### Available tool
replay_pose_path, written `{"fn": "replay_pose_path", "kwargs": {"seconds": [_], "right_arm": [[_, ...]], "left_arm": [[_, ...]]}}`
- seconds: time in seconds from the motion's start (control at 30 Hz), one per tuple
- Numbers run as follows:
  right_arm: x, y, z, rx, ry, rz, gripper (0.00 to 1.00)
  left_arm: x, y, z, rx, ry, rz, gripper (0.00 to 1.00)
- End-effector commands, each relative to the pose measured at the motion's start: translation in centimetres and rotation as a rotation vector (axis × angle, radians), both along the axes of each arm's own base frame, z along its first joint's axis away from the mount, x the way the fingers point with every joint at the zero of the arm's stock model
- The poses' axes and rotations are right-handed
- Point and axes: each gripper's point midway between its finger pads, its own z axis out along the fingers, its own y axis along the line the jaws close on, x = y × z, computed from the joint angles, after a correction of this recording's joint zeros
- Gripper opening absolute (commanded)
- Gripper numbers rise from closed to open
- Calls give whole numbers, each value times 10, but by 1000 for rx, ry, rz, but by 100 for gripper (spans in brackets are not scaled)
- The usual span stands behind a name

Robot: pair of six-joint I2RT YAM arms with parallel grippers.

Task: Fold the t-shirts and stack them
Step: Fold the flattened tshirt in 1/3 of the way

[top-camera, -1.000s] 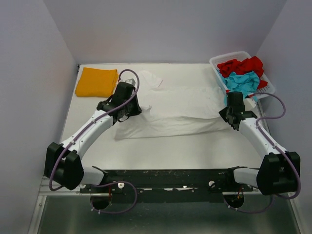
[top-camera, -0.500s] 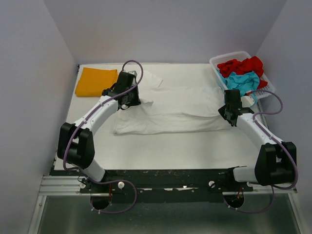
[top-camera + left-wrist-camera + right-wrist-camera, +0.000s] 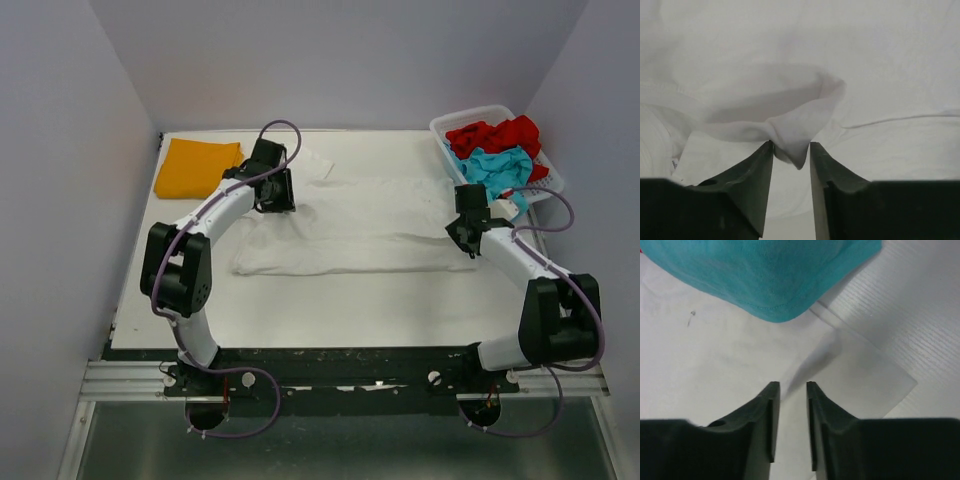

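A white t-shirt (image 3: 350,225) lies folded lengthwise into a long band across the middle of the table. My left gripper (image 3: 274,198) is over the band's left end. In the left wrist view its jaws (image 3: 791,150) stand parted, and a peak of white cloth (image 3: 795,132) still sits between the tips. My right gripper (image 3: 463,232) is at the band's right end, open (image 3: 793,387) over flat white cloth (image 3: 715,365) with nothing between its fingers. An orange-yellow t-shirt (image 3: 197,167) lies folded at the back left. Red (image 3: 495,133) and teal (image 3: 495,168) t-shirts fill the basket; the teal one (image 3: 765,270) hangs just ahead of the right fingers.
The white lattice basket (image 3: 470,113) stands at the back right corner, close behind my right gripper. Grey walls close in the table on the left, back and right. A white sleeve (image 3: 315,162) pokes out behind my left gripper.
The left gripper moved a little toward the back of the table, while the right one barely moved. Both grippers were shut on the cloth and now stand parted.
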Motion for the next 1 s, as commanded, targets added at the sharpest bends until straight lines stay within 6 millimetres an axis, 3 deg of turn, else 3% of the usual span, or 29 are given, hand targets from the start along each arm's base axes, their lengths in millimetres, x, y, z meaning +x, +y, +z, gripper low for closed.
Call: {"fn": "replay_pose_path", "kwargs": {"seconds": [0.0,0.07,0.23,0.37,0.53,0.67,0.73,0.83,0.97], "right_arm": [[12,-6,15,-23,-52,-25,40],[12,-5,21,-28,-68,-4,53],[5,5,37,-26,-91,108,80],[-1,36,48,31,-127,295,100],[-5,86,48,50,-183,506,100],[5,132,26,27,-148,672,100],[12,145,6,33,-92,714,100],[16,150,-20,42,-26,709,100],[-1,132,-42,28,48,611,100]], "left_arm": [[16,15,10,59,15,69,51],[18,14,20,50,-5,72,98],[5,12,33,2,-13,80,99],[-19,3,26,-86,4,58,99],[-43,-18,0,-225,67,2,99],[-46,-18,-27,-209,142,22,99],[-47,-18,-39,-203,166,33,99],[-52,-20,-53,-223,202,40,99],[-72,-26,-72,-271,267,37,99]]}}
